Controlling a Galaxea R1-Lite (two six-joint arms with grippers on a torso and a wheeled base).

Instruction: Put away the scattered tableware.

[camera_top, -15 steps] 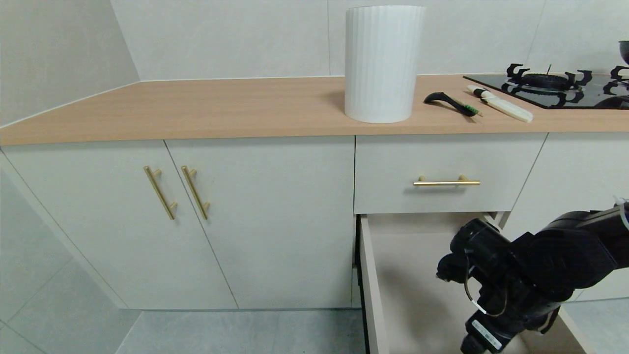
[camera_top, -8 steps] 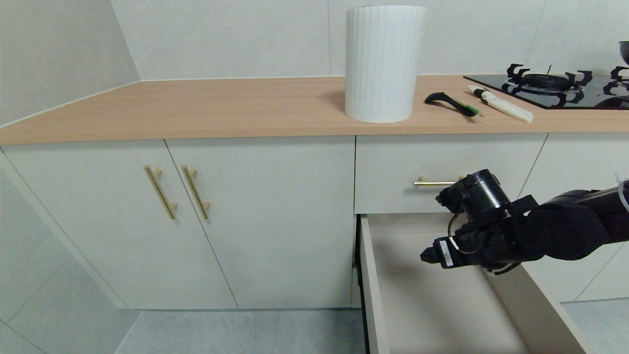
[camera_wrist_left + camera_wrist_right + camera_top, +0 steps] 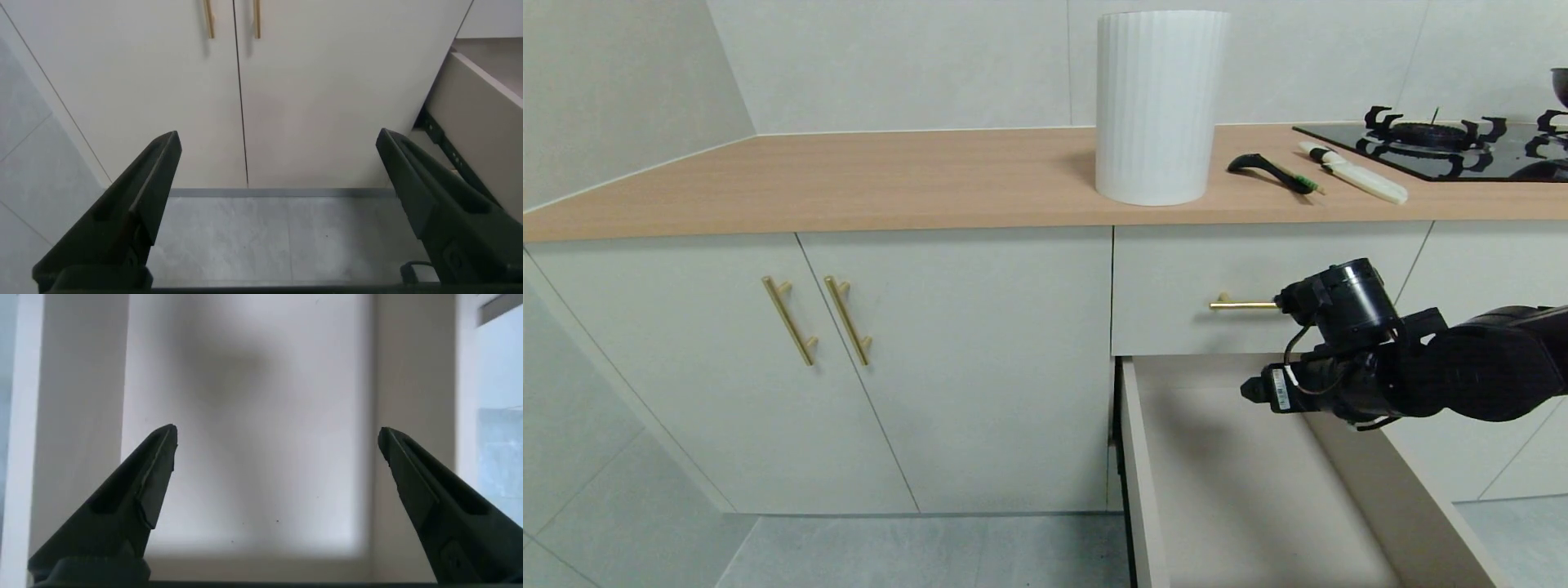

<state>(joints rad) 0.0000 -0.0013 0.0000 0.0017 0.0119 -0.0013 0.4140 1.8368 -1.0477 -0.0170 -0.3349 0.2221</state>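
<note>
Two utensils lie on the wooden counter (image 3: 890, 175): a black spoon (image 3: 1262, 167) with a thin green-tipped handle, and beside it a long white utensil (image 3: 1364, 178). Below them the lower drawer (image 3: 1137, 465) stands pulled out, nothing lying on the part of its pale floor (image 3: 245, 474) that shows. My right gripper (image 3: 1258, 390) hangs over the drawer's back part, just under the upper drawer's handle, fingers open and holding nothing (image 3: 278, 434). My left gripper (image 3: 276, 139) is open too, low before the double cabinet doors (image 3: 245, 82), with the drawer's side (image 3: 474, 106) off to one edge.
A tall white ribbed container (image 3: 1156, 106) stands on the counter left of the utensils. A black gas hob (image 3: 1445, 143) takes the counter's right end. The upper drawer (image 3: 1262, 278) is closed, with a gold bar handle (image 3: 1241, 305). Grey tiled floor (image 3: 890, 555) lies below.
My right arm has risen from low inside the open drawer to just under the upper drawer's handle, its wrist turning as it went. The utensils have not moved.
</note>
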